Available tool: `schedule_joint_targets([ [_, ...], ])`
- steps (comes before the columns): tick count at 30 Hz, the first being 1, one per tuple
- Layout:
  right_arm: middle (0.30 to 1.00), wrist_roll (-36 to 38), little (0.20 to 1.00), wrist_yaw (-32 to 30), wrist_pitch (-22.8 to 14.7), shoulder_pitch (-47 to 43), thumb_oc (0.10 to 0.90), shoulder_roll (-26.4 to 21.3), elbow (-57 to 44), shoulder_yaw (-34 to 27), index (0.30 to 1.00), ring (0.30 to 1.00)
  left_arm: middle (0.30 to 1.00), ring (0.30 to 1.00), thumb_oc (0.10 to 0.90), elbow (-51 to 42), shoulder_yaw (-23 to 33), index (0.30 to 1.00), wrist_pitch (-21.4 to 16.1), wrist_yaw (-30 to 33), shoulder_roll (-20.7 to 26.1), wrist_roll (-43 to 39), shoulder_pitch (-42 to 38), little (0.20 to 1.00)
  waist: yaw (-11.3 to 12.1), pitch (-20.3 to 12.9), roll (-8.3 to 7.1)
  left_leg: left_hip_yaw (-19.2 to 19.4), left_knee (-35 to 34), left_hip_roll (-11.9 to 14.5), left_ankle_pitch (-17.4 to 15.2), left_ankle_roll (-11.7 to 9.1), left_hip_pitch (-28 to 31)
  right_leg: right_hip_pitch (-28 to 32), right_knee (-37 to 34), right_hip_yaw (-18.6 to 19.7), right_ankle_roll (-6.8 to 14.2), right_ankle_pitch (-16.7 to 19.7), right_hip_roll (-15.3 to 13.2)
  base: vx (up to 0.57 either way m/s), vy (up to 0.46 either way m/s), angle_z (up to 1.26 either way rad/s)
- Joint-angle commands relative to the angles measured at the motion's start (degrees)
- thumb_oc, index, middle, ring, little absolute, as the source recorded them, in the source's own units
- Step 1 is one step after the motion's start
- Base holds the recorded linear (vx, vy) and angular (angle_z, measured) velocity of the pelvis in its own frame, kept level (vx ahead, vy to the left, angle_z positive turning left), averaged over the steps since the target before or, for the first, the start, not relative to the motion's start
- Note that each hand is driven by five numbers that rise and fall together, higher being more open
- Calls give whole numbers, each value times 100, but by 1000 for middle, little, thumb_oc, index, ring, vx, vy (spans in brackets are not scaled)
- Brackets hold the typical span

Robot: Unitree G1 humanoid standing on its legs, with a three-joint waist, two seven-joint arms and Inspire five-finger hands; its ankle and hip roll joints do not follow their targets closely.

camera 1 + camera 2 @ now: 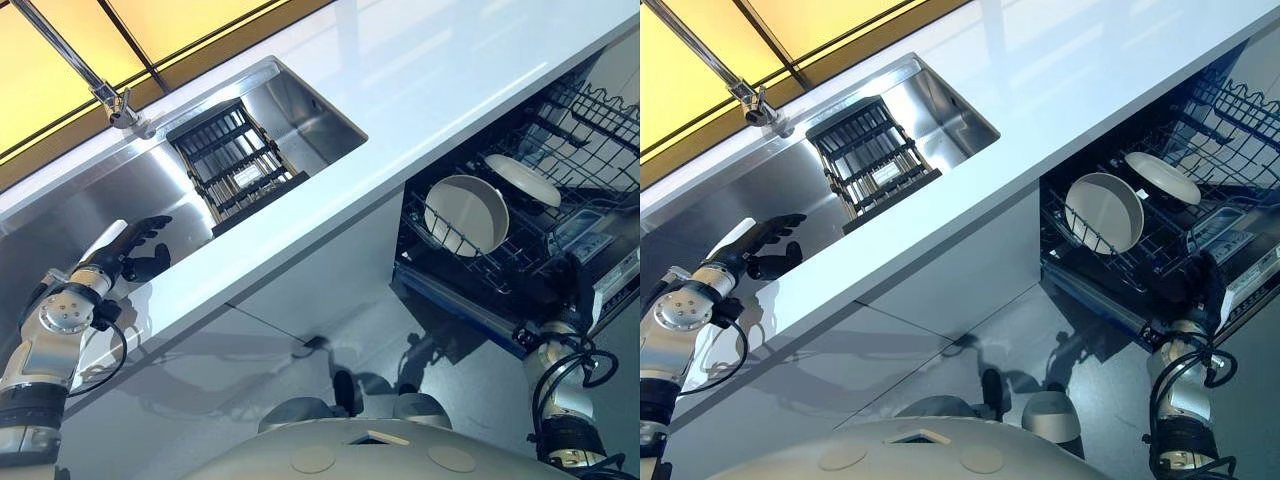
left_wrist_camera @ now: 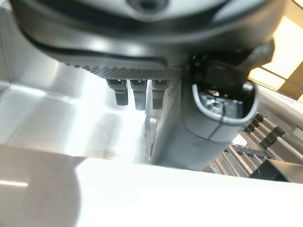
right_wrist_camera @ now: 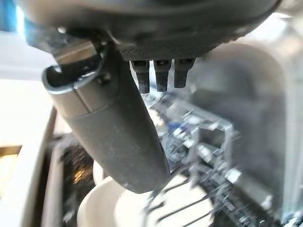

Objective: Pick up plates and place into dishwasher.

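Note:
Two white plates stand in the open dishwasher's lower rack (image 1: 520, 262): a large one (image 1: 466, 214) on edge and a second plate (image 1: 523, 178) behind it. My right hand (image 1: 553, 288) is low at the rack's front edge, just to the right of the large plate, open with nothing in it. In the right wrist view its thumb (image 3: 111, 137) points toward a white plate (image 3: 106, 203) among the rack wires. My left hand (image 1: 128, 248) hovers over the steel sink (image 1: 310, 120), fingers relaxed and open, holding nothing; its fingers (image 2: 137, 94) and thumb (image 2: 213, 113) show above the sink floor.
A black dish rack (image 1: 235, 165) sits inside the sink, to the right of my left hand. A faucet (image 1: 112, 98) rises at the sink's back. The white countertop (image 1: 420, 70) runs between the sink and the dishwasher. More of the rack's wires stand beside the plates.

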Motion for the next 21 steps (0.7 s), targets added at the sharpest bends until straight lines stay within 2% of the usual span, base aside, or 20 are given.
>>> schedule_joint_targets([
  [1,900,-37,900,-530,-990,-721,800,-179,-400,-188,900,900,900,900,800,-291,54,900,-153,133,172,-194,-445,900,78,46,-93,174,58,-231,-590,80,124,-781,412,76,180,185,68,49,-7,-4],
  [6,900,-156,900,-536,-811,-663,800,-10,-171,-122,900,900,900,900,800,-246,25,900,-211,175,-19,-119,-343,900,83,36,-11,142,61,-256,-577,70,145,-757,404,92,177,196,46,70,15,-2],
  [9,900,-30,900,-318,-620,-591,800,40,-76,-105,900,900,900,900,800,-291,59,900,-212,143,-70,-141,-220,900,76,34,52,122,77,-278,-558,70,158,-751,415,94,160,200,29,79,40,0],
  [11,900,526,900,589,-436,-520,800,144,-57,-44,900,900,900,900,800,-398,85,900,-173,92,-178,-121,-96,900,81,46,128,84,108,-290,-518,65,155,-757,469,90,138,198,2,113,55,1],
  [14,900,604,900,1770,-260,-389,800,246,-182,114,900,900,900,900,800,-467,105,900,-177,44,-278,-114,64,900,85,97,195,23,207,-316,-493,65,132,-778,587,79,122,187,-57,121,44,0],
  [18,900,1101,900,2903,291,-321,800,185,-200,198,900,900,900,900,800,-600,127,900,-148,-57,-269,-187,200,900,123,194,234,-40,361,-331,-462,69,10,-874,743,59,115,189,-121,72,17,-4],
  [19,900,1101,900,2903,291,-321,800,185,-200,198,900,900,900,900,800,-600,127,900,-148,-57,-269,-187,200,900,123,194,234,-40,361,-331,-462,69,10,-874,743,59,115,189,-121,25,-4,-4],
  [21,900,1275,900,3298,466,-341,800,151,-129,191,900,900,900,900,800,-632,154,900,-150,-135,-212,-217,213,900,158,221,224,-67,412,-327,-448,70,-40,-899,776,43,109,202,-133,44,-21,-3],
])
